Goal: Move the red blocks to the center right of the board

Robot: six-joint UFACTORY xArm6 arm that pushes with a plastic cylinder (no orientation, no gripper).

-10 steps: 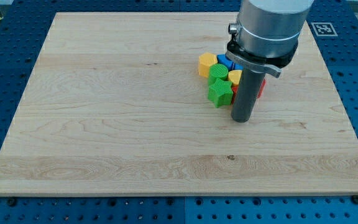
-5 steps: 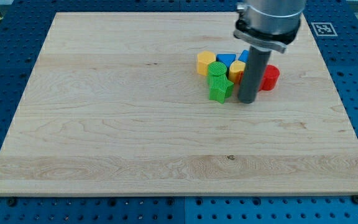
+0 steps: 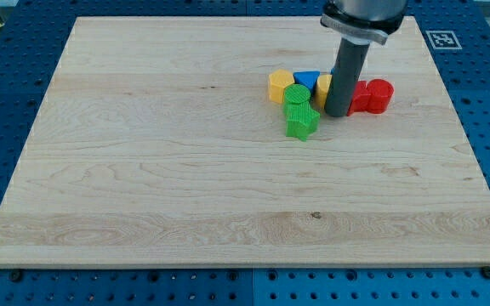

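Cluster of blocks on the table [image 3: 143, 170], upper right of centre. The tip [image 3: 337, 115] stands among them, touching the red blocks [image 3: 371, 96] on its right. A yellow block [image 3: 323, 87] and blue block [image 3: 306, 82] lie just left of the rod; a yellow hexagon [image 3: 281, 86] farther left; two green blocks [image 3: 299, 110] below-left. The end effector is a plain rod, holding nothing.

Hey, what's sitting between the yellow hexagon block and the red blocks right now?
In the camera view, a blue block sits right of the yellow hexagon, then a second yellow block, then my tip, just left of the red blocks.
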